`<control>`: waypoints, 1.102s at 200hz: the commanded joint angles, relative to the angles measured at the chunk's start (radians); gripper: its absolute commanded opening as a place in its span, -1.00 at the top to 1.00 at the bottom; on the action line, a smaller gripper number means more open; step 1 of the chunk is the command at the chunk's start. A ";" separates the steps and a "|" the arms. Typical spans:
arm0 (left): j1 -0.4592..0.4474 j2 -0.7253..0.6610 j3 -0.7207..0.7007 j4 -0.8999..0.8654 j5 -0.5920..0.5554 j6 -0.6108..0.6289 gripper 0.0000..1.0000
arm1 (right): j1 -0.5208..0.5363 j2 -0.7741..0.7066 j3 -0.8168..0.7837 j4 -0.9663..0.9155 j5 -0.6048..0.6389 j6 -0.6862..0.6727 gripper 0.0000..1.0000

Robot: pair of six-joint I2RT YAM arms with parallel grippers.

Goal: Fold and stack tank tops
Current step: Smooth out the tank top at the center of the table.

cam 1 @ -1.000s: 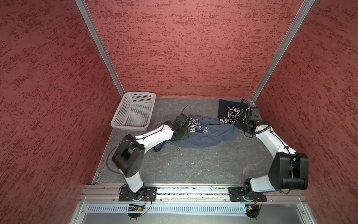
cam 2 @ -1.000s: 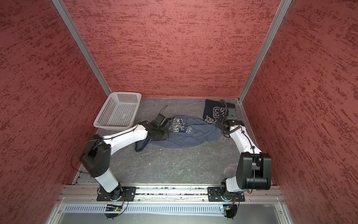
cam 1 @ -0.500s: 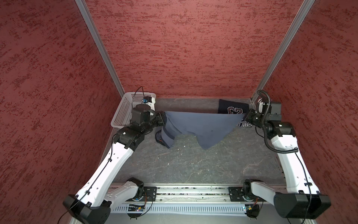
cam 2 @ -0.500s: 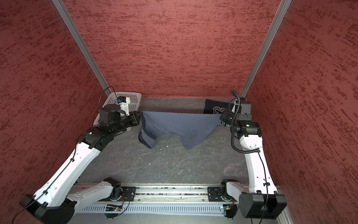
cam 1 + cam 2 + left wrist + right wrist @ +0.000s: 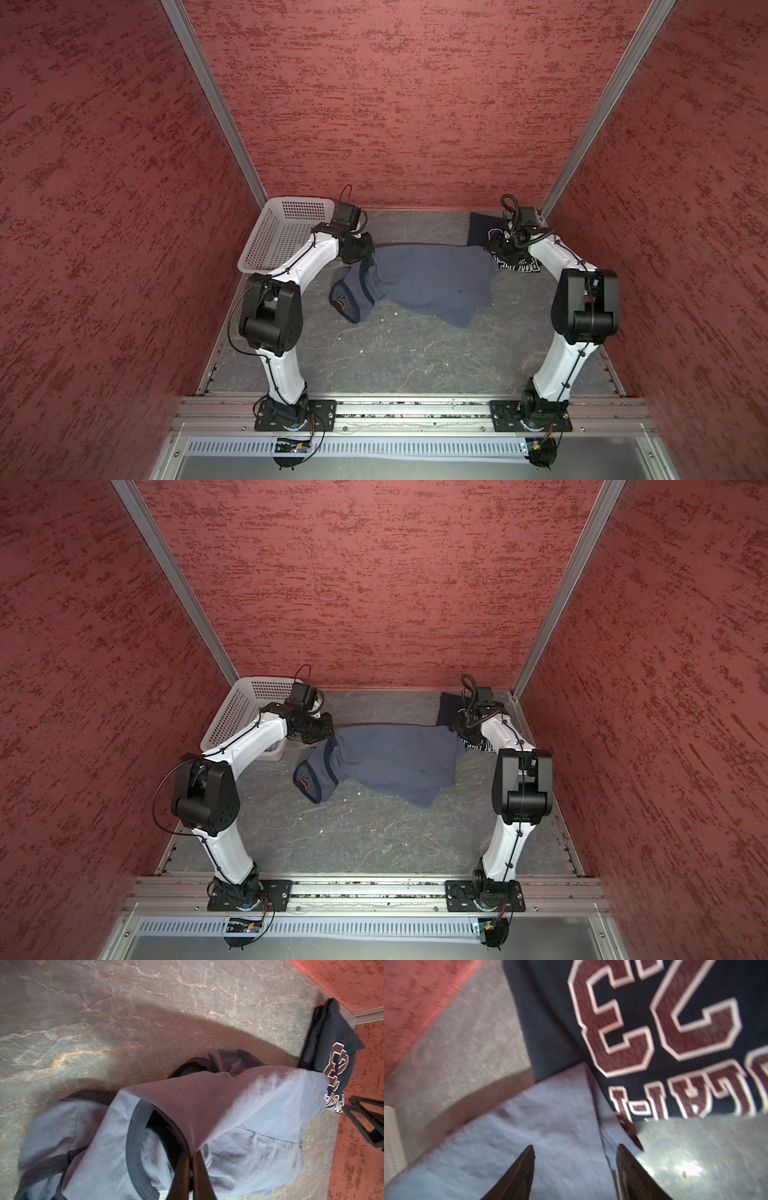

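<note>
Red textured walls (image 5: 395, 104) close in a grey, veined bench (image 5: 395, 357). The left gripper (image 5: 190, 1155) is clenched on a pinch of the blue-grey top (image 5: 432, 282) beside its dark-trimmed opening, and the cloth rises to the fingers. The right gripper (image 5: 576, 1147) has its jaws apart and grasps nothing.

With one end held and the other free, a pull from the left arm would likely drag the top sideways and bunch it. Its free corner overlaps the navy top (image 5: 478, 226), so that folded piece could be tugged out of shape. If the right jaws close low, they might catch both cloths at once.

The blue-grey top stretches between the two grippers across the far part of the bench. Its free corner lies directly under the right gripper, near the far right corner. The held end is near the basket (image 5: 286, 232) at the far left corner, and its near hem lies rumpled.
</note>
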 commanded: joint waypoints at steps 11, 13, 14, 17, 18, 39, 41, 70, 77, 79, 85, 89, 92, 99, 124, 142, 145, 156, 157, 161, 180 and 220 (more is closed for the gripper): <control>0.001 -0.028 -0.001 0.004 -0.010 -0.003 1.00 | -0.004 -0.172 -0.157 0.089 -0.031 -0.004 -0.23; 0.002 -0.030 -0.003 0.006 -0.011 -0.003 1.00 | -0.004 -0.178 -0.172 0.095 -0.040 -0.002 -0.22; 0.002 -0.030 -0.004 0.008 -0.011 -0.003 1.00 | -0.003 -0.179 -0.180 0.097 -0.044 0.000 -0.21; 0.001 -0.032 -0.009 0.011 -0.011 -0.004 1.00 | -0.003 -0.187 -0.201 0.106 -0.058 0.003 -0.20; 0.002 -0.032 -0.011 0.013 -0.010 -0.004 1.00 | -0.003 -0.189 -0.207 0.109 -0.062 0.005 -0.20; 0.001 -0.035 -0.031 0.028 -0.010 -0.009 1.00 | -0.004 -0.246 -0.375 0.191 -0.138 0.044 -0.19; 0.002 -0.035 -0.033 0.028 -0.010 -0.009 1.00 | -0.003 -0.250 -0.391 0.198 -0.143 0.048 -0.20; 0.001 -0.038 -0.048 0.036 -0.009 -0.008 1.00 | 0.000 -0.269 -0.524 0.287 -0.190 0.073 -0.20; 0.001 -0.040 -0.050 0.038 -0.010 -0.009 1.00 | 0.005 -0.263 -0.535 0.293 -0.188 0.077 -0.19; 0.001 -0.040 -0.052 0.037 -0.010 -0.008 1.00 | 0.008 -0.260 -0.537 0.294 -0.187 0.077 -0.18; 0.001 -0.040 -0.053 0.039 -0.009 -0.008 1.00 | 0.013 -0.252 -0.541 0.296 -0.183 0.074 -0.17; 0.001 -0.040 -0.053 0.039 -0.009 -0.008 1.00 | 0.019 -0.246 -0.541 0.295 -0.178 0.072 -0.16; 0.001 -0.041 -0.055 0.039 -0.009 -0.009 1.00 | 0.022 -0.241 -0.541 0.295 -0.174 0.072 -0.15; 0.001 -0.042 -0.057 0.040 -0.008 -0.010 1.00 | 0.028 -0.230 -0.541 0.293 -0.163 0.072 -0.12; 0.002 -0.047 -0.070 0.049 -0.006 -0.011 1.00 | 0.042 -0.200 -0.541 0.299 -0.126 0.076 -0.07; 0.001 -0.050 -0.075 0.051 -0.007 -0.012 1.00 | 0.052 -0.179 -0.537 0.306 -0.114 0.080 -0.01; 0.001 -0.050 -0.075 0.051 -0.007 -0.012 1.00 | 0.054 -0.174 -0.535 0.307 -0.114 0.082 0.00; 0.002 -0.050 -0.075 0.051 -0.007 -0.011 1.00 | 0.064 -0.158 -0.529 0.304 -0.114 0.088 0.07; 0.001 -0.050 -0.075 0.050 -0.008 -0.011 1.00 | 0.066 -0.158 -0.527 0.304 -0.113 0.088 0.07; 0.001 -0.050 -0.075 0.049 -0.008 -0.010 1.00 | 0.071 -0.153 -0.527 0.300 -0.108 0.092 0.08; 0.001 -0.055 -0.077 0.050 -0.013 -0.011 1.00 | 0.093 -0.150 -0.527 0.297 -0.069 0.107 0.19; 0.002 -0.069 -0.091 0.073 -0.010 -0.015 1.00 | 0.114 -0.157 -0.522 0.305 -0.064 0.119 0.58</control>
